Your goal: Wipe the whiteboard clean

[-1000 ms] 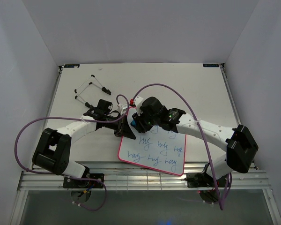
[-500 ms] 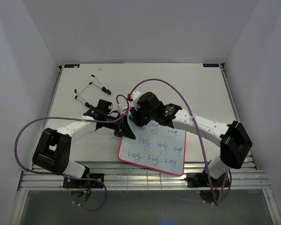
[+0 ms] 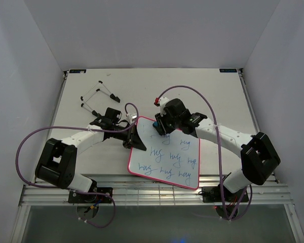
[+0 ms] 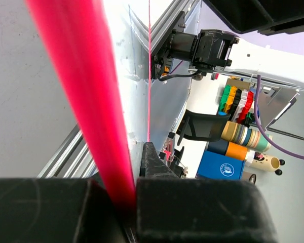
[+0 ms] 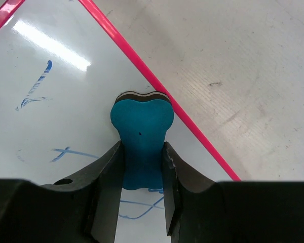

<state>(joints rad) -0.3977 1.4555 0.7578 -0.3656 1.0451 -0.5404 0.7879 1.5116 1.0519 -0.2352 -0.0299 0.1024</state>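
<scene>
The whiteboard (image 3: 167, 159), white with a pink rim and rows of blue handwriting, lies near the table's front edge. My left gripper (image 3: 133, 137) is shut on its left rim; in the left wrist view the pink rim (image 4: 91, 101) runs between the black fingers (image 4: 157, 167). My right gripper (image 3: 159, 126) is shut on the waist of the blue bone-shaped eraser (image 5: 142, 136). The eraser's head rests on the whiteboard (image 5: 55, 101) just inside the top rim (image 5: 157, 86), with blue strokes (image 5: 35, 88) to its left and below it.
A thin black wire stand (image 3: 97, 96) lies at the back left of the table. Purple cables (image 3: 192, 93) loop over both arms. A metal rail (image 3: 157, 195) runs along the table's near edge, just below the board.
My right gripper has swung right along the board's top edge with the eraser, uncovering the top-left corner, which now shows white. The left arm and the board have not moved.
</scene>
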